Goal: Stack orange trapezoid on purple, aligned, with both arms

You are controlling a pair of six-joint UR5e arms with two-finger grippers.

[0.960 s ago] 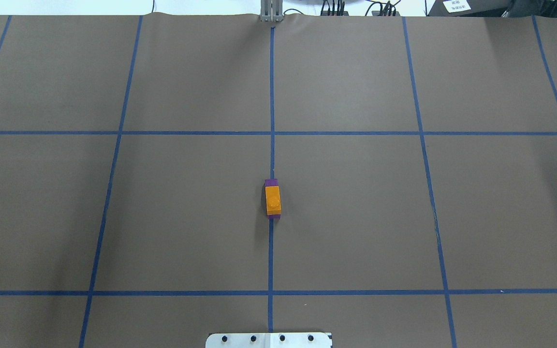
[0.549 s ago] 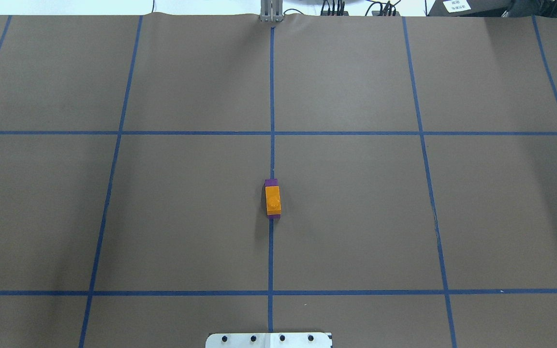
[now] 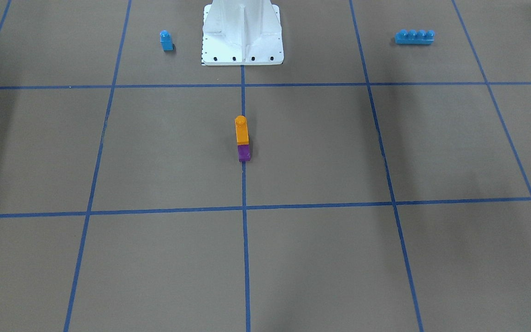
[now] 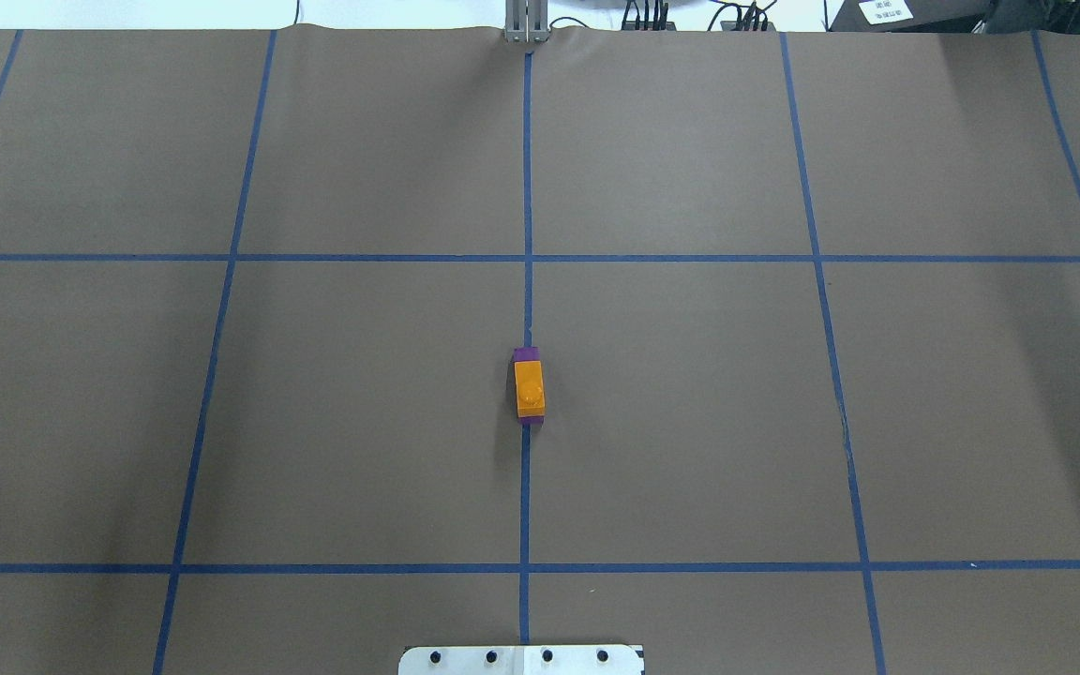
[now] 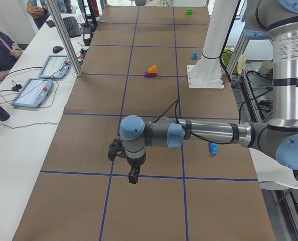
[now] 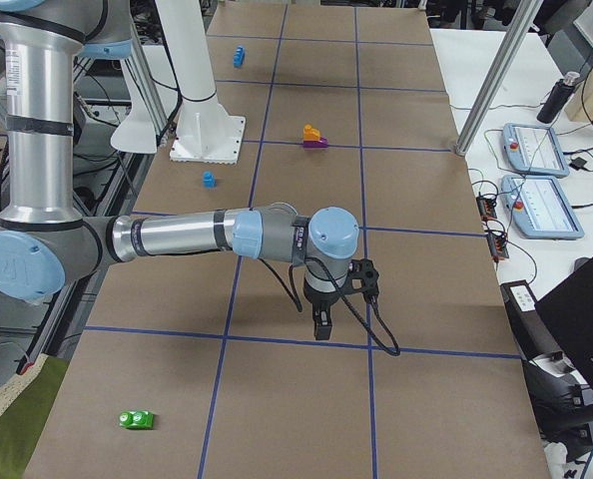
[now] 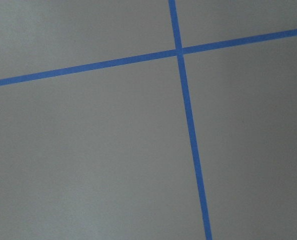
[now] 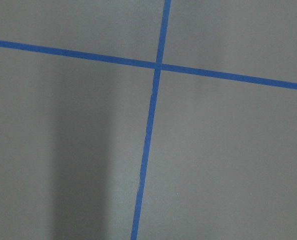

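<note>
You can see the orange trapezoid (image 4: 530, 389) sitting on the purple (image 4: 527, 353). Left hand (image 5: 132, 173), right hand (image 6: 321, 327): open or closed, can't tell.

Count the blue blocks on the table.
2. A small single-stud blue block sits on the robot's right of the white base pedestal; a long four-stud blue brick lies on its left. More may sit outside the views.

Blue block (image 3: 166, 40), long blue brick (image 3: 414, 36), green block (image 6: 136, 419)
</note>
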